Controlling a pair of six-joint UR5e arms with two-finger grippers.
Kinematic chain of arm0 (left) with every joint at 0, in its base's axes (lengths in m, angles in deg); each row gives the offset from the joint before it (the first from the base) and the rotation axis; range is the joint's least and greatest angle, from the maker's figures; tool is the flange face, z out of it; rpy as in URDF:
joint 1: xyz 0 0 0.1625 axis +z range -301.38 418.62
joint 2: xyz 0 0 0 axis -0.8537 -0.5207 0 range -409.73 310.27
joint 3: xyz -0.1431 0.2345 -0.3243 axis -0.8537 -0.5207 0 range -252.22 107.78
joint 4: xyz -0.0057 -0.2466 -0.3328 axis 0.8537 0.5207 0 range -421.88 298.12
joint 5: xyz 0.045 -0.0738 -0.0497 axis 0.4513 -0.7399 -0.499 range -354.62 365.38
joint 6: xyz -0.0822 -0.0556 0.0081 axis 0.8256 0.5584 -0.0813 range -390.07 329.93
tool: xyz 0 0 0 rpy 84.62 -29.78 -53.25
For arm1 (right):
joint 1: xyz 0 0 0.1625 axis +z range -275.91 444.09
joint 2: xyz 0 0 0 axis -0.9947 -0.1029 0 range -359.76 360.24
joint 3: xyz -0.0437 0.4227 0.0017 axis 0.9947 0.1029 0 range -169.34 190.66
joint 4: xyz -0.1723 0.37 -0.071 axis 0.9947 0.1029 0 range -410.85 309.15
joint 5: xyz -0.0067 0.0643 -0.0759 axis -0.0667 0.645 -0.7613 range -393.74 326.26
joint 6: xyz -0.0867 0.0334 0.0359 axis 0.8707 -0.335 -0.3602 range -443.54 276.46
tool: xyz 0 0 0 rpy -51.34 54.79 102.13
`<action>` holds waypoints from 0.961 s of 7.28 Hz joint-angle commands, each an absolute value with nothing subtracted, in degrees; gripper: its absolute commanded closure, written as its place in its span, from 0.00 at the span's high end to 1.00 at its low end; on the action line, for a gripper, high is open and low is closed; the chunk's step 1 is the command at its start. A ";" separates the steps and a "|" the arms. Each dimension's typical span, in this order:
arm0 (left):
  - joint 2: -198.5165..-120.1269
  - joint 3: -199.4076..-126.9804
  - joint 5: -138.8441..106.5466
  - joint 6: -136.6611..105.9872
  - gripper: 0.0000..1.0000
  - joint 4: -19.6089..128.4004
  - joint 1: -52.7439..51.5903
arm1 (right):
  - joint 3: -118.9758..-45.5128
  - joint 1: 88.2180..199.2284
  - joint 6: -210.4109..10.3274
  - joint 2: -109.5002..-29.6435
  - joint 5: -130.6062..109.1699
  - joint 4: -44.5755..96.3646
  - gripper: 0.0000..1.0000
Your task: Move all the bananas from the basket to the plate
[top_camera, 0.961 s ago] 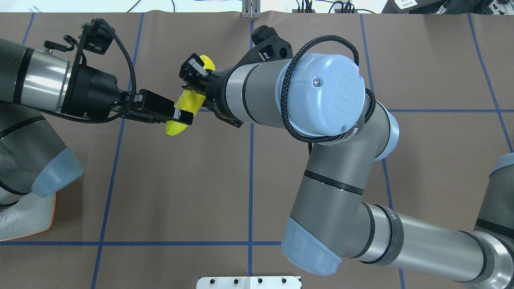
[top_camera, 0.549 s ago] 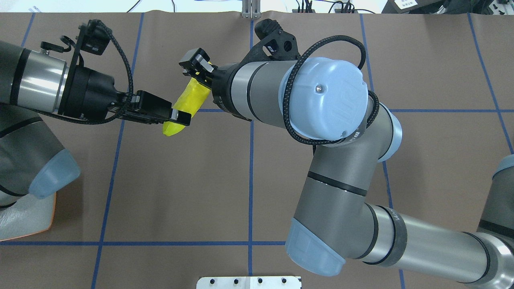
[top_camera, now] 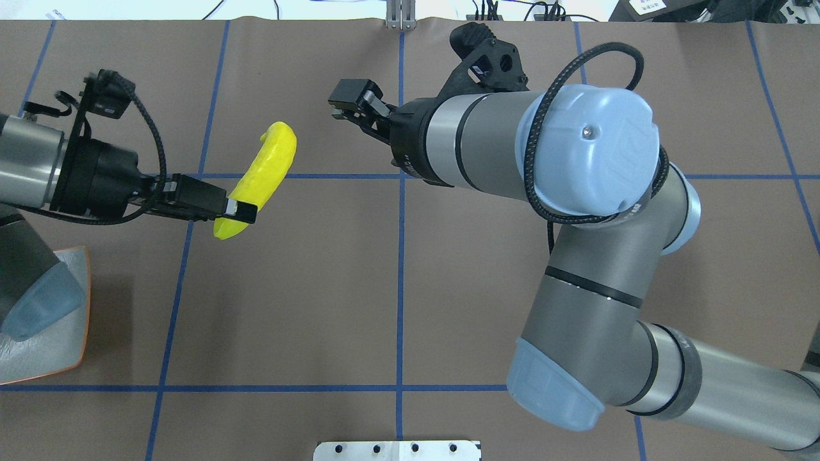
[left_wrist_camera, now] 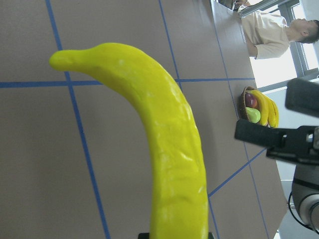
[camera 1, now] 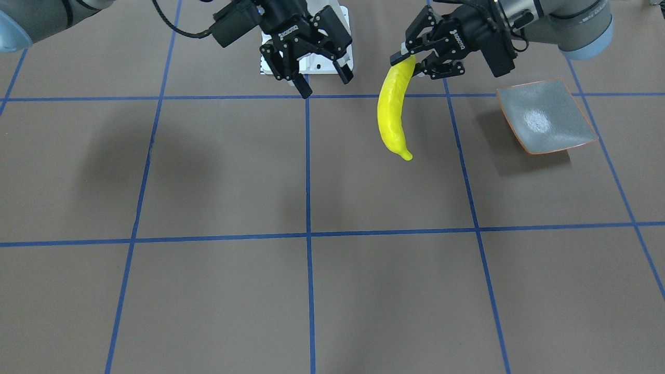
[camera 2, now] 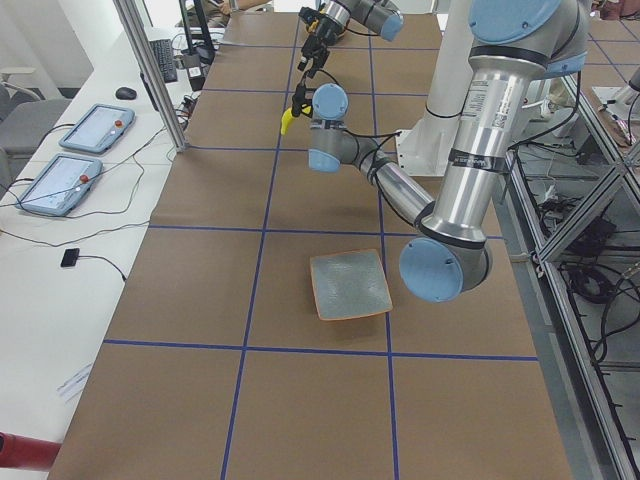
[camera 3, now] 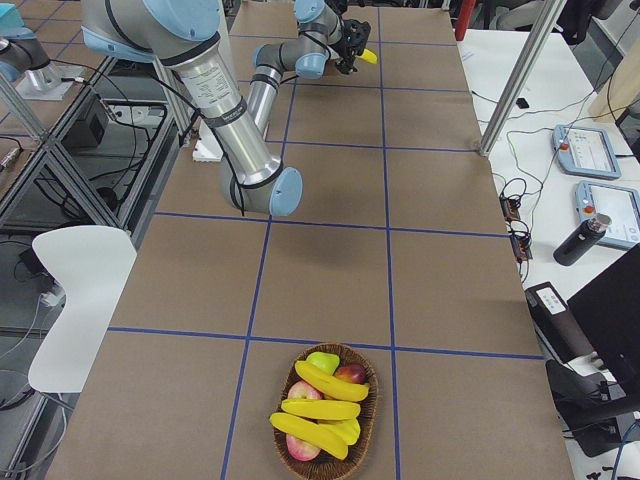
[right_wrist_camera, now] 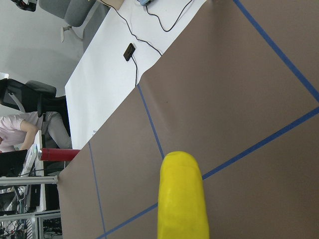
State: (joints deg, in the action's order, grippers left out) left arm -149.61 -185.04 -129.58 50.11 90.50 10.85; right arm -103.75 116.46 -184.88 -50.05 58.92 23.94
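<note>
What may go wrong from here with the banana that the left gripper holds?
The left gripper pinches the banana only near one end; the long free part may swing or slip out.
The plate lies partly under that arm's elbow, so placing may be cramped and knock it.

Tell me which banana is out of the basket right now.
The banana pinched at one end by the left gripper, hanging above the table; the other bananas lie in the basket.
</note>
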 commanded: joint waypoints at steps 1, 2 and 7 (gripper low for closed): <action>-135.49 -185.43 -129.70 42.23 0.00 96.39 10.46 | -105.87 124.05 -176.85 -55.37 69.14 30.24 1.00; -129.16 -185.34 -129.70 37.31 0.00 98.15 10.11 | -107.01 126.69 -171.49 -58.53 71.62 31.66 1.00; -110.56 -180.98 -125.17 9.71 0.00 98.69 7.64 | -105.97 144.77 -134.87 -73.21 88.21 35.36 1.00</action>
